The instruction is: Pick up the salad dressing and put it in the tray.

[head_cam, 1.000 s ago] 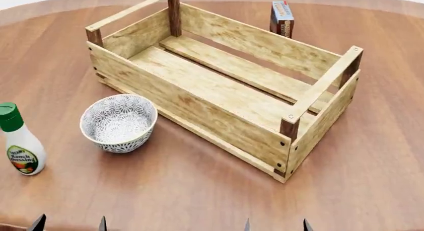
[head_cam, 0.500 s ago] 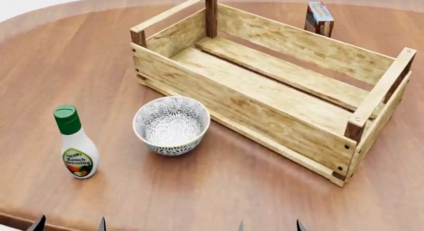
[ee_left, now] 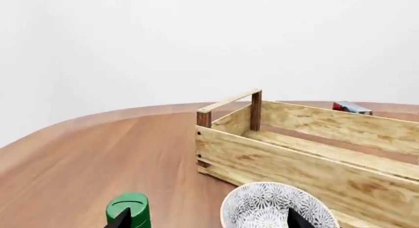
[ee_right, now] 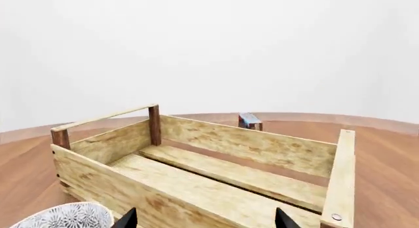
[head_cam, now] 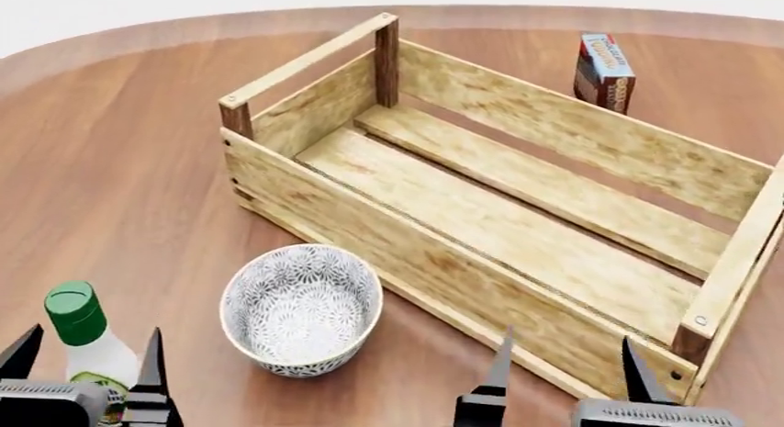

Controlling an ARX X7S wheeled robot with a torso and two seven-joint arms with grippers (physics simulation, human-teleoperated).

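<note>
The salad dressing (head_cam: 81,332), a small pale bottle with a round green cap, stands on the table at the near left; only its green cap (ee_left: 128,209) shows in the left wrist view. My left gripper (head_cam: 86,346) is open, its black fingertips short of the bottle, not closed on it. The tray (head_cam: 515,216), a light-wood slatted crate with dark brown corner posts, lies across the middle and right, and also shows in the left wrist view (ee_left: 307,154) and the right wrist view (ee_right: 216,174). My right gripper (head_cam: 566,363) is open and empty before the tray's near wall.
A patterned grey-white bowl (head_cam: 301,308) stands between the bottle and the tray; it also shows in the left wrist view (ee_left: 275,208). A blue-and-brown printed box (head_cam: 604,71) stands beyond the tray's far wall. The round wooden table (head_cam: 123,151) curves away at the left.
The view has shifted and come closer. Both grippers have risen into view at the bottom, and the left one now stands in front of the salad dressing.
</note>
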